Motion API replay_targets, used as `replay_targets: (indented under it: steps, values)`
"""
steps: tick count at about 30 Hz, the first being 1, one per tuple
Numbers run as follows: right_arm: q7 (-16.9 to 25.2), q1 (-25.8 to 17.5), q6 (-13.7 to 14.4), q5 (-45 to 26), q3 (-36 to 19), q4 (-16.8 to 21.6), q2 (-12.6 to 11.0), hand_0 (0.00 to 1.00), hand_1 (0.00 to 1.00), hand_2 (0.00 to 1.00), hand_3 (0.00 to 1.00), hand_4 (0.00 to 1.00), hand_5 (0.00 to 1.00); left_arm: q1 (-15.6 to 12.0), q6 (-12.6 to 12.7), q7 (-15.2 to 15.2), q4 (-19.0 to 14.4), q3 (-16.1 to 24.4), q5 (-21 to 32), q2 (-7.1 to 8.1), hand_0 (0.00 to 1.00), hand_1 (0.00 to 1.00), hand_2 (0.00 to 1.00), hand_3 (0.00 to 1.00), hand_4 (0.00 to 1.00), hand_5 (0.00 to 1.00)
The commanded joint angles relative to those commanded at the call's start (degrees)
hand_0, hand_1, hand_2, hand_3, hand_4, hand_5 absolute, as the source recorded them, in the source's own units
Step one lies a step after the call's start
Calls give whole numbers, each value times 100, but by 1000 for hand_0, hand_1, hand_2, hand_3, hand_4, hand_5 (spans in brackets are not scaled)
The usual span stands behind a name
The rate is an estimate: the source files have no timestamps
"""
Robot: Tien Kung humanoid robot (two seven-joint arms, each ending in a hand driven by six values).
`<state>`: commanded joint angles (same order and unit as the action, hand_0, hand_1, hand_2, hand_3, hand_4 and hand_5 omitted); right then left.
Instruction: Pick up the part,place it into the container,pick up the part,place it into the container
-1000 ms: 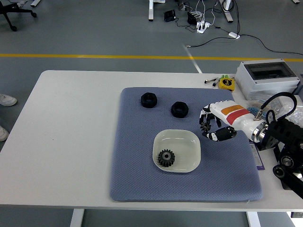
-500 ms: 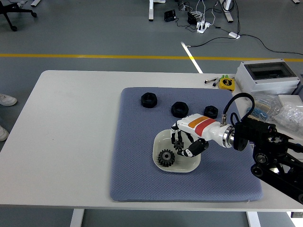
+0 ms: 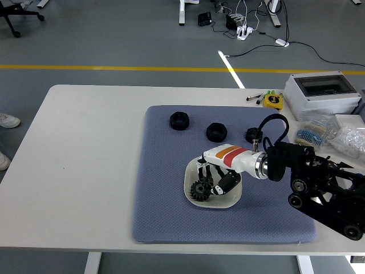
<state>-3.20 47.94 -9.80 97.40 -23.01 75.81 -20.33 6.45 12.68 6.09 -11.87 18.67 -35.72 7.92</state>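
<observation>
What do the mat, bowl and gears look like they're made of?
Mat: blue-grey fabric or foam, going by its fine dimpled weave and soft rounded edge.
Bowl: glossy off-white, likely plastic or ceramic; cannot tell which.
Gears: dark and matte with cut teeth, so blackened metal or plastic. The right hand partly covers them.

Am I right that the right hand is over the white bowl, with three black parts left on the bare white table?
Not quite. The head view shows the right hand over the white bowl, but the three black parts lie on the blue mat, not the bare table.
</observation>
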Motion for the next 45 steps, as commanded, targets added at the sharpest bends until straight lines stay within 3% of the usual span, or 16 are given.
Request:
replay_targets:
  steps: [1, 18, 19, 24, 34, 45]
  values:
    - [10, 0, 2, -10, 23, -1, 17, 137, 382, 485, 512, 839, 257, -2, -2, 2, -1, 5, -9, 1, 705, 647, 671, 581, 672, 627]
    - [71, 27, 97, -42, 100, -132, 213, 129, 392, 494, 519, 850, 267, -6, -12, 21, -6, 53, -86, -1, 706, 647, 675, 581, 673, 627]
    - [73, 26, 105, -37, 84, -128, 212, 136, 393, 497, 522, 812, 223, -7, -14, 24, -7, 60, -94, -1, 706, 647, 676, 582, 673, 628]
    - [85, 22, 157, -18, 6, -156, 219, 136, 393, 497, 522, 812, 223, -7, -28, 36, -10, 85, -140, 2, 706, 647, 676, 582, 673, 628]
    - [115, -17, 225, -50, -87, -303, 229, 118, 385, 495, 517, 855, 273, -2, -33, 41, -13, 95, -156, 6, 705, 647, 676, 581, 673, 628]
    - [78, -73, 185, 46, -323, -12, 146, 118, 383, 494, 517, 857, 277, -5, -37, 50, -10, 126, -191, 1, 704, 647, 675, 580, 671, 627]
